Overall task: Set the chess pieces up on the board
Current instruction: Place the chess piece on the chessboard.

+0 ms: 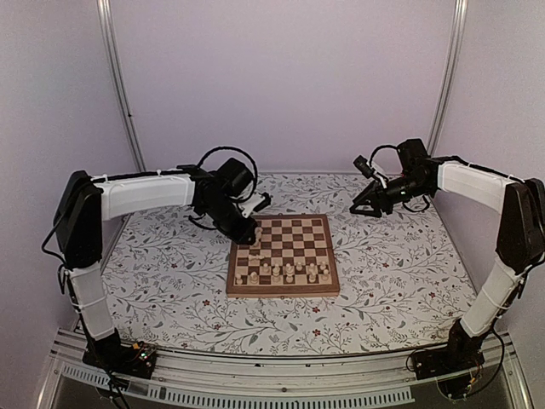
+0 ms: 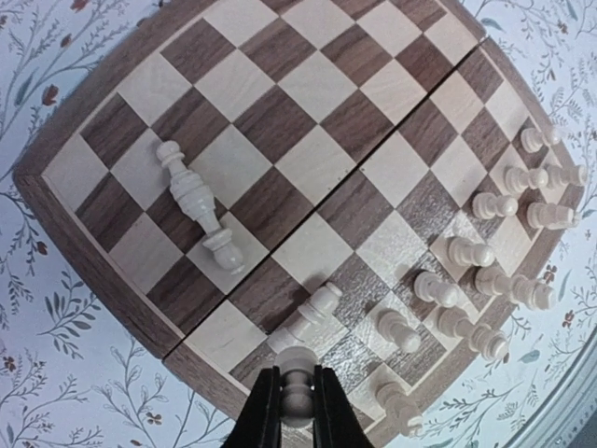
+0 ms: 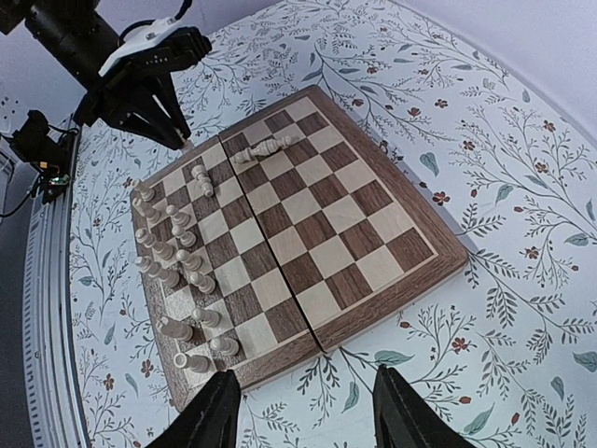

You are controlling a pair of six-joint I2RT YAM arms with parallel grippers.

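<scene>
From overhead, the floral table cover (image 1: 170, 290) spreads out from the arm bases, and the board (image 1: 298, 234) lies on it, roughly midway between the two arms. The standing chess pieces (image 1: 281, 271) crowd the two rows along its near edge.

Past them, the left gripper (image 1: 253, 234) is down over the board's left side, but this view is too small to show what its fingers are doing. The left wrist camera shows it: the jaws are closed on a small pale piece (image 2: 298, 399), pinched between them near the board's edge. Just ahead of it a fallen piece (image 2: 312, 313) lies on its side. Further in, a taller fallen piece (image 2: 198, 205) lies across light and dark squares. The first can be made out from overhead.

Farthest back, the right gripper (image 1: 362, 204) hangs above the cover, off the board's far right corner. Its own camera shows its fingers (image 3: 219, 415) spread apart with nothing between them. That camera also looks across the whole board, taking in both fallen pieces and the left gripper on the opposite side.
</scene>
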